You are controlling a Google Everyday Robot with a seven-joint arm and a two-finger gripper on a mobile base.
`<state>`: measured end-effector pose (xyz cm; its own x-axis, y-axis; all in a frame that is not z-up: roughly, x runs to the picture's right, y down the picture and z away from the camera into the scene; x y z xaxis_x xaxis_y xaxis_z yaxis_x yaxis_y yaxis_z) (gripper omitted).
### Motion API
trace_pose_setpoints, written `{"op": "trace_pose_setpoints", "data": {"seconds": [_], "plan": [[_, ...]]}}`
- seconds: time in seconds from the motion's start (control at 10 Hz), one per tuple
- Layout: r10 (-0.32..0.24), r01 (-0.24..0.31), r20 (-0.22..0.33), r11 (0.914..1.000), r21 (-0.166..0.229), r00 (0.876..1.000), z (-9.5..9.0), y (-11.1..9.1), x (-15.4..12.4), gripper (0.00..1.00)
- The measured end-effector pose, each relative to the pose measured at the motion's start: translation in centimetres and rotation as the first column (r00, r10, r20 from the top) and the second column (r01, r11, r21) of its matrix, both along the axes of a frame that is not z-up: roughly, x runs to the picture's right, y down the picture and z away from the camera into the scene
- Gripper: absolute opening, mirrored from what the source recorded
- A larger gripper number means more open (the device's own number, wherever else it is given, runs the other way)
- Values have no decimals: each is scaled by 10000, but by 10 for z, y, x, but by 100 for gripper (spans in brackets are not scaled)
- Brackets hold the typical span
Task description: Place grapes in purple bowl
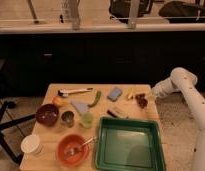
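Note:
The grapes [141, 100], a small dark reddish cluster, show against the wooden table [51, 131] near its far right edge. My gripper [148, 97] is at the end of the white arm [177, 82], which reaches in from the right, and it sits right at the grapes. I cannot tell whether it touches them. The purple bowl [47, 114] stands at the table's left side, far from the gripper.
A green tray [128, 145] fills the front right. An orange-red bowl with a utensil [73, 149], a white cup [32, 144], a metal cup [68, 118], a small green cup [86, 119], an orange fruit [57, 101], a blue sponge [114, 93] and a green vegetable [97, 98] lie around.

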<state>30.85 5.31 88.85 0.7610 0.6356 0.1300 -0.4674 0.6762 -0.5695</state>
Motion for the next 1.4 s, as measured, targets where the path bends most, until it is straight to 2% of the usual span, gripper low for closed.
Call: {"op": "trace_pose_setpoints", "data": {"seconds": [0.3,0.6,1.0,1.2,1.4], "plan": [[-119,104,233,9979,637,9997,-28,-16,-7,0],[-486,411,561,9910,1270,9972,-57,-35,-25,0],[-1417,1153,1177,9716,2068,9829,-90,-62,-81,0],[-1767,1414,1420,9632,2285,9740,-101,-68,-104,0],[-2324,1854,1774,9512,2466,9563,-115,-70,-136,0]]}}
